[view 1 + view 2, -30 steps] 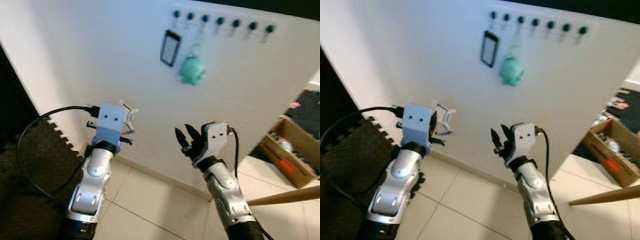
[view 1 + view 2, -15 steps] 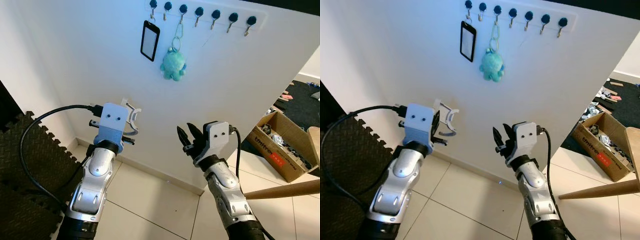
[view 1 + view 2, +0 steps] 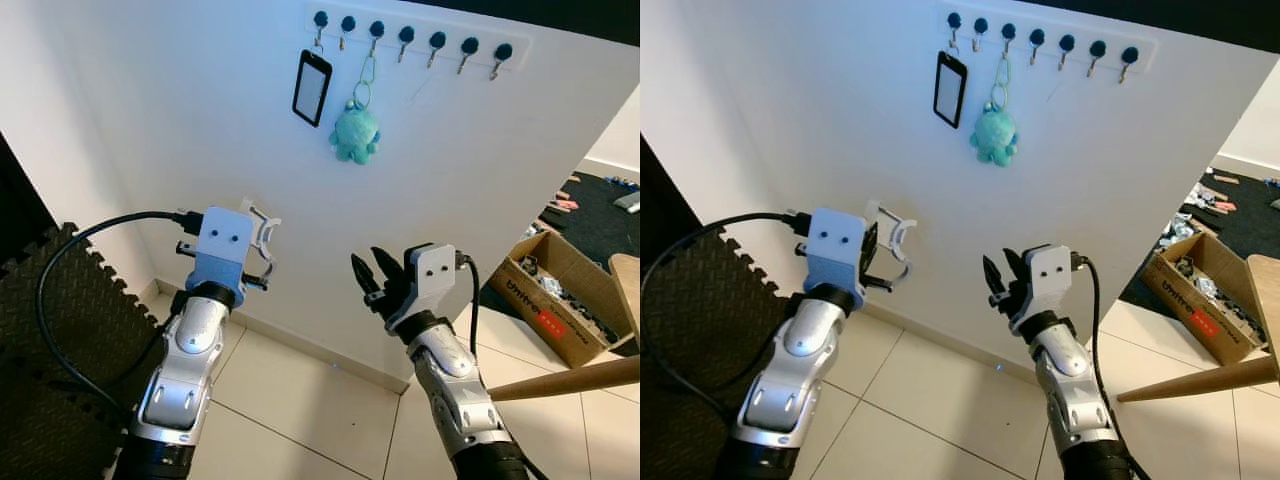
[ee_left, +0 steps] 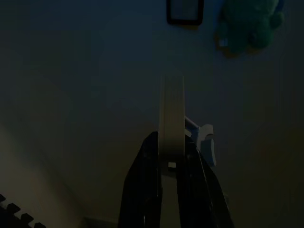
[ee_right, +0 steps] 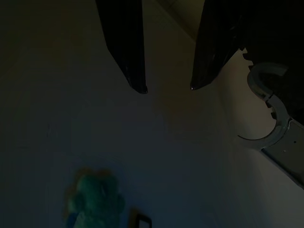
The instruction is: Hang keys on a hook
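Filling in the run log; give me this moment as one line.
view: facing hook rail | left gripper: shut on white strip | right gripper: open, empty | teal plush keychain: hanging on rail

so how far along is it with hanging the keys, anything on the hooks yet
Not done yet, by the look of it, though a teal plush keychain hangs from the third hook of the hook rack, beside a black card holder on the first. In hand: the left gripper is shut on a white plastic piece; the right gripper is open, holding nothing. Left: apparently hanging the white piece on a hook.
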Controlling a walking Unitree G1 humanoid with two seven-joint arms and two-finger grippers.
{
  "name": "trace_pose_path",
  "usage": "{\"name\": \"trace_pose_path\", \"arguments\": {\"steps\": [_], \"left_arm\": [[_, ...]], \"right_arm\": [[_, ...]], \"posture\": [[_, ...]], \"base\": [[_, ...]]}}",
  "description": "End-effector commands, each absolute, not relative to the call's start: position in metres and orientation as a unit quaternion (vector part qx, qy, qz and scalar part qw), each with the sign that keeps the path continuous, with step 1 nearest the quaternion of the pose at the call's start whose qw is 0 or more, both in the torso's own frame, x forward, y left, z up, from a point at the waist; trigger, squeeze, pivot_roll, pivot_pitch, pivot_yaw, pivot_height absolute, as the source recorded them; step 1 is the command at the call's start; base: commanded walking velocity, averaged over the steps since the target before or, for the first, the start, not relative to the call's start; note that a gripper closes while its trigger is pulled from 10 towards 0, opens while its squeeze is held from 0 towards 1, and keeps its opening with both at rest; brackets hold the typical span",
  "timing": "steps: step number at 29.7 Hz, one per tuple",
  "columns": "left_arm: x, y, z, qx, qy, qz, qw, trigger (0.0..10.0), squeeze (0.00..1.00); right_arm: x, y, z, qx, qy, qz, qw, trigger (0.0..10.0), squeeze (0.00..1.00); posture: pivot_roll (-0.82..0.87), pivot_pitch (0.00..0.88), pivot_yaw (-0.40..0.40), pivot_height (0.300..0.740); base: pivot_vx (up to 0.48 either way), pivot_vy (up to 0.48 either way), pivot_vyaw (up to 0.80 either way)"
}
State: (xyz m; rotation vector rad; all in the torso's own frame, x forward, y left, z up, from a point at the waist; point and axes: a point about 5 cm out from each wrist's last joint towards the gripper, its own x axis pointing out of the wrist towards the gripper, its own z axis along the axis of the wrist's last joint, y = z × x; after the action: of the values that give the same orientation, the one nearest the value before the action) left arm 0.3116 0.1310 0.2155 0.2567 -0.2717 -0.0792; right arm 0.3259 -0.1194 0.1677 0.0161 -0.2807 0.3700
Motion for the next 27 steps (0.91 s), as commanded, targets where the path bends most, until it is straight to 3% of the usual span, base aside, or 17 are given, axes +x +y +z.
{"name": "trace_pose_path", "arguments": {"steps": [1,11,18,27], "left_arm": [[0.309,0.13,0.216,0.119,-0.141,-0.04,0.982,10.0,0.0],[0.32,0.135,0.233,0.028,-0.153,-0.021,0.988,10.0,0.0],[0.352,0.132,0.274,-0.086,-0.177,-0.032,0.98,10.0,0.0],[0.383,0.12,0.329,-0.206,-0.204,-0.053,0.956,10.0,0.0]], "right_arm": [[0.324,-0.122,0.162,0.006,-0.128,0.181,0.975,10.0,0.0],[0.328,-0.138,0.145,-0.018,-0.086,0.127,0.988,10.0,0.0],[0.324,-0.152,0.113,-0.084,-0.015,0.111,0.99,10.0,0.0],[0.319,-0.143,0.139,-0.035,-0.089,0.116,0.989,10.0,0.0]], "posture": [[0.15,0.195,-0.054,0.74],[0.15,0.194,-0.059,0.74],[0.13,0.209,-0.058,0.74],[0.09,0.224,-0.035,0.74]], "base": [[0.0,0.0,0.0],[0.0,0.0,0.0],[0.0,0.0,0.0],[0.0,0.0,0.0]]}}
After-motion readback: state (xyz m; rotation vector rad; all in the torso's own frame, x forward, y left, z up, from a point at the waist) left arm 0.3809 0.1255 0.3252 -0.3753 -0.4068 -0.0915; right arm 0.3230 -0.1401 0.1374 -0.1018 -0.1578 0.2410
